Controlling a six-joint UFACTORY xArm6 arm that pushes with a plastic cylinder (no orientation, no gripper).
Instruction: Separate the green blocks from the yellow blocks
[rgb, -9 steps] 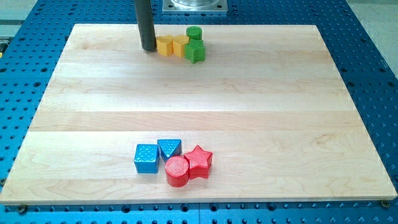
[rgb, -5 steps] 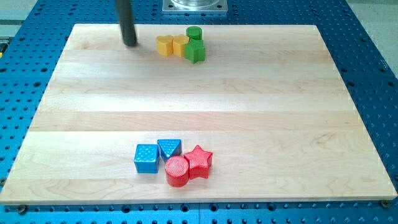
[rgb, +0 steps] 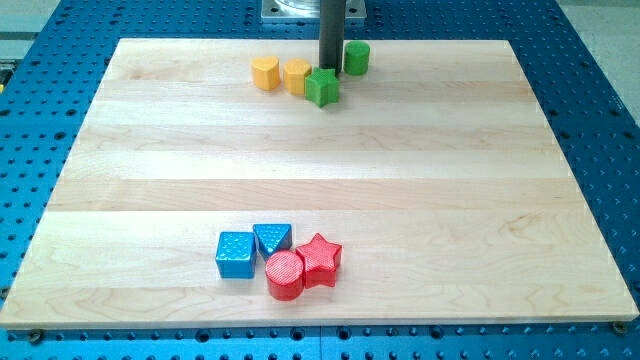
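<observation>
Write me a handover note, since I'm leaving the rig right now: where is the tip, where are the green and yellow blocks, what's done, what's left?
My tip stands at the view's top, between the green cylinder on its right and the green star-like block just below-left.
The green cylinder now sits apart from the cluster.
The green star-like block appears to touch the right yellow block; the left yellow block sits beside that.
Left: push the green star-like block clear of the yellows.

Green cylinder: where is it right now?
The green cylinder sits near the view's top edge, just right of my tip, apart from the green star block.
</observation>
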